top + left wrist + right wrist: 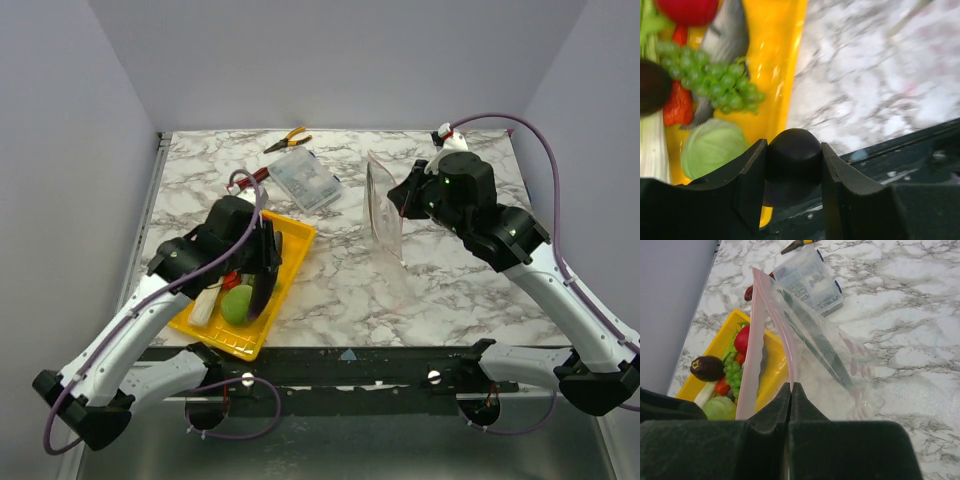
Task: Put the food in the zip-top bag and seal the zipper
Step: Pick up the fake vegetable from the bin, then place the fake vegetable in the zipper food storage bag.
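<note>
The table [450, 300] has a white top with grey lines, like stone. A yellow tray [296, 240] sits on its left side, turned a bit, and its near corner reaches the near edge. Behind the tray lies a clear box [305, 178] with a lid. Red pliers [252, 178] lie just beside the box, on its left. Yellow pliers [288, 138] lie near the far edge, behind the box. To the right of the box a clear bag [385, 215] stands up tall. Its low end seems to rest on the table. The bag is apart from the tray and the box.
</note>
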